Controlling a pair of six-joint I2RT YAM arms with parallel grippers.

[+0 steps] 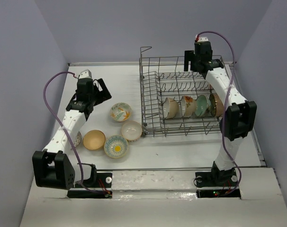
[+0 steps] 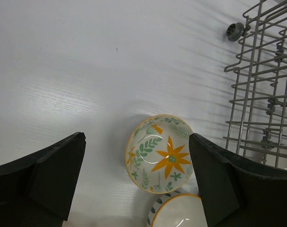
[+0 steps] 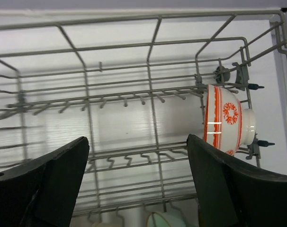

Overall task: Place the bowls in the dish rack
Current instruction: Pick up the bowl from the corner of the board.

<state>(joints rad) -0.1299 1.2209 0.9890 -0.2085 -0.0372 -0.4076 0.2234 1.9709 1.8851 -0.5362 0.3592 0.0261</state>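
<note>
1. The rack (image 1: 174, 75) is set on the right half of the surface (image 1: 181, 146). Its near edge lies close to the white bowl (image 1: 131, 130).
2. A row of bowls (image 1: 187, 106) is stood on edge along the rack's near side. The rightmost one is partly hidden by the right arm.
3. In the right wrist view a red-patterned bowl (image 3: 226, 120) is seen upright against the rack's right wall. Open tine rows run to its left.
4. The right gripper (image 1: 194, 57) is held over the rack's far rim, spread wide and grasping nothing; in its own view (image 3: 138, 142) mostly wire is seen between the fingers.
5. Loose on the surface, left of the rack, a floral bowl (image 1: 121, 112), the white bowl, a tan bowl (image 1: 94, 140) and a blue-rimmed bowl (image 1: 116, 146) are clustered. The last three are nearly touching.
6. A further bowl (image 1: 77, 138) is mostly covered by the left arm.
7. The left gripper (image 1: 102, 92) is released and empty, just left of the floral bowl (image 2: 158, 153). That bowl is framed between the spread fingers in the wrist view.
8. Bare surface is left behind the floral bowl, up to the rack's wheel (image 2: 235, 31).
</note>
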